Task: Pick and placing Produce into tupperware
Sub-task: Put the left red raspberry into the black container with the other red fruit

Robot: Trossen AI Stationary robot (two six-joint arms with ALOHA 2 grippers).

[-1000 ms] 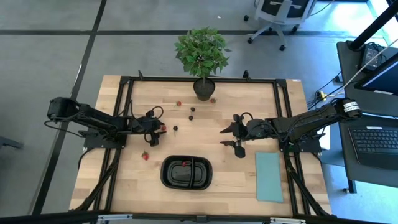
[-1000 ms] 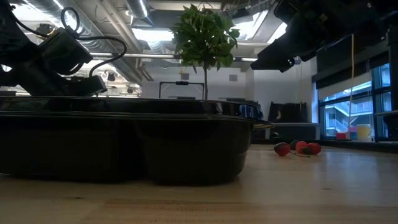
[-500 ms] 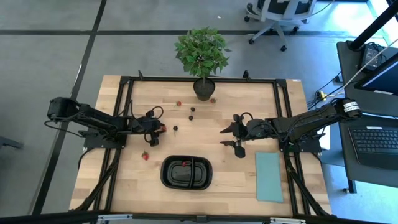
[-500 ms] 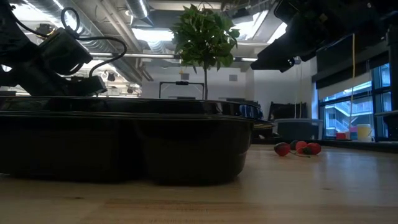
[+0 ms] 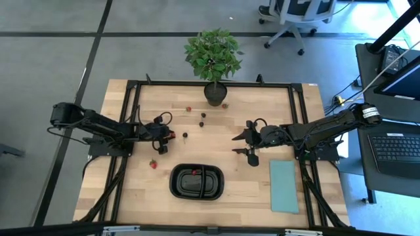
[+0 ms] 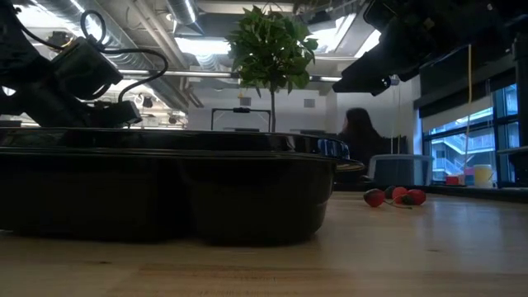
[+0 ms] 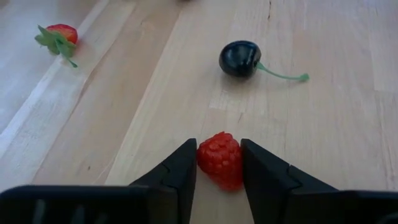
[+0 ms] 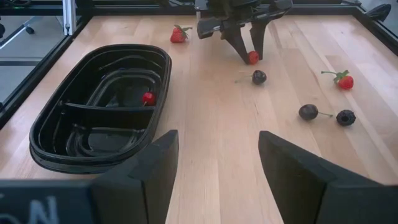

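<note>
My left gripper (image 7: 219, 180) stands left of the table's middle and is shut on a red raspberry (image 7: 219, 158), also seen in the high view as the raspberry (image 5: 172, 135). A dark cherry (image 7: 239, 58) with a green stem lies just beyond it, and a strawberry (image 7: 59, 34) lies farther off. The black two-compartment tray (image 5: 196, 181) sits near the table's near edge with one red piece (image 8: 148, 98) in it. My right gripper (image 5: 243, 144) hangs open right of the middle, touching nothing. My left gripper pinches the raspberry's two sides (image 7: 214, 155) between its two fingers (image 7: 180, 171). The fingers come slanting down from above, as the right wrist view shows at the fingers (image 8: 241, 43). The raspberry is at tabletop height; whether it is lifted clear I cannot tell.
A potted plant (image 5: 213, 56) stands at the far edge, with a few loose fruit pieces (image 5: 201, 118) in front of it. A strawberry (image 5: 153, 164) lies left of the tray. A pale teal sheet (image 5: 283, 185) lies at the near right. A person (image 6: 359, 140) shows beyond the table.
Both arms and all the fruit have kept still, but my left gripper has closed on the raspberry. In the low view a person has come into sight in the room behind the table.
</note>
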